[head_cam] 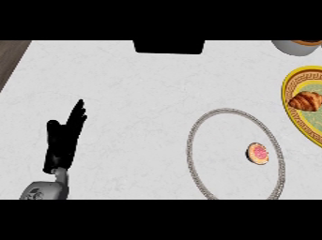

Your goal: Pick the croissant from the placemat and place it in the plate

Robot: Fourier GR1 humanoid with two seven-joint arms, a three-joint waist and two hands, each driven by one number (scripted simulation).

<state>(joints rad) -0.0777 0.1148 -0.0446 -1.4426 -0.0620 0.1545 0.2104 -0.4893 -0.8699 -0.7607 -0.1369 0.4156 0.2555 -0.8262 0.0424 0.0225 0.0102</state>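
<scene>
A golden-brown croissant (307,101) lies on a green placemat with a yellow patterned border (292,77) at the right edge of the head view. Left of it and nearer to me is a white plate with a grey rim (193,136). A small round pastry with pink icing (258,153) rests inside the plate. My left hand (61,140) stands at the lower left with its fingers straight and pointing up, far from both, holding nothing. My right hand does not show.
A black block (169,46) sits at the counter's far edge in the middle. A grey container (296,47) is cut off at the top right. The counter's left edge (7,89) runs diagonally beside dark wood.
</scene>
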